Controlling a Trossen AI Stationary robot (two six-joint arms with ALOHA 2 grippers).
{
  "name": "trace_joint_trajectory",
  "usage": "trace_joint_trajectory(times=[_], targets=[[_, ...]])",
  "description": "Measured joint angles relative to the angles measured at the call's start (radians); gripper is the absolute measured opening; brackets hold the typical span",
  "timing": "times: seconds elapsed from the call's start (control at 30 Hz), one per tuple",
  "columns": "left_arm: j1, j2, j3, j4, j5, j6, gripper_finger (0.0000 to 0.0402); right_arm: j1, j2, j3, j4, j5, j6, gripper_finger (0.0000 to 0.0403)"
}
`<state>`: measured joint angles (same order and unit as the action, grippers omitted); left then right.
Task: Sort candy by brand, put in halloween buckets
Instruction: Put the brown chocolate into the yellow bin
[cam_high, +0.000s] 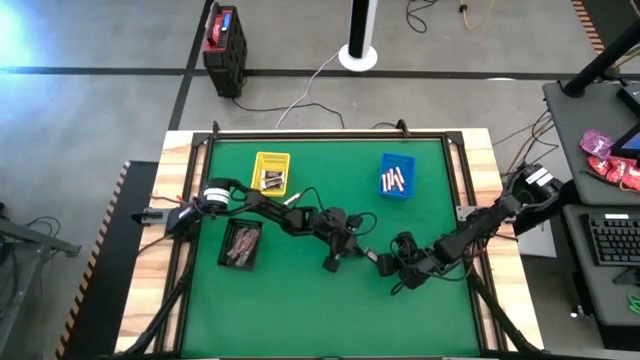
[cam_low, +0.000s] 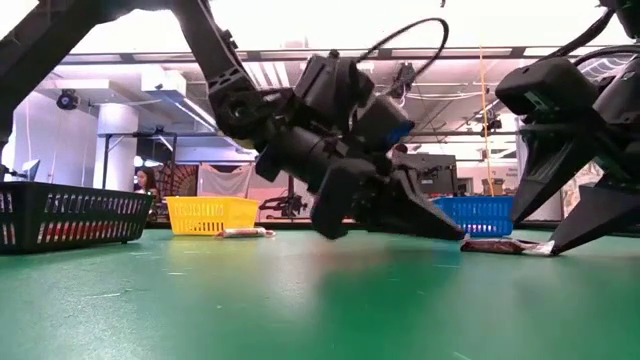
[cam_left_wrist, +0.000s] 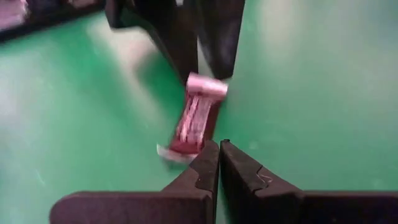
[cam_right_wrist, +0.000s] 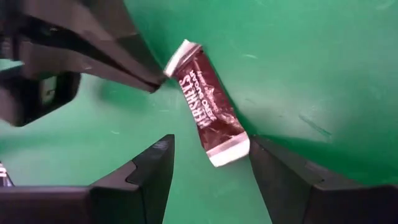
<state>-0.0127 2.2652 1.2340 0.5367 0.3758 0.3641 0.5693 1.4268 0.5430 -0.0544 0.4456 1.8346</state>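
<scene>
Centrally on the green table (cam_high: 300, 300), both grippers are lowered around one dark reddish-brown candy (cam_right_wrist: 208, 111) lying flat on the surface. The left gripper (cam_left_wrist: 219, 149) is seen with its fingers pressed together, tips touching one end of the wrapper; whether that end is pinched cannot be told. The right gripper (cam_right_wrist: 211, 158) is held wide open, its fingers on either side of the candy's other end, with nothing gripped. In the low view the candy (cam_low: 500, 245) is found between the two grippers on the table. Three bins are placed farther off: the yellow bin (cam_high: 270, 172) and the blue bin (cam_high: 396, 176) near the far edge, the black bin (cam_high: 241, 244) beside the left arm. Candy is held in each bin, and another piece (cam_low: 245, 233) lies loose near the yellow bin
</scene>
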Motion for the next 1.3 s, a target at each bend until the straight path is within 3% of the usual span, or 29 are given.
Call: trace_joint_trajectory(times=[0.37, 0.7, 1.0, 1.3], targets=[[0.003, 0.032, 0.001, 0.012, 0.001, -0.025, 0.0000, -0.021, 0.048, -0.001, 0.085, 0.021, -0.060, 0.0185], [0.003, 0.032, 0.000, 0.011, -0.010, -0.042, 0.0000, -0.059, 0.070, -0.002, 0.105, 0.021, -0.100, 0.0109], [0.003, 0.032, -0.002, 0.011, -0.009, -0.058, 0.0000, -0.089, 0.119, -0.002, 0.178, 0.022, -0.240, 0.0019], [0.019, -0.083, -0.030, -0.121, -0.018, -0.037, 0.0000, -0.078, 0.087, 0.019, 0.168, 0.088, -0.380, 0.0008]])
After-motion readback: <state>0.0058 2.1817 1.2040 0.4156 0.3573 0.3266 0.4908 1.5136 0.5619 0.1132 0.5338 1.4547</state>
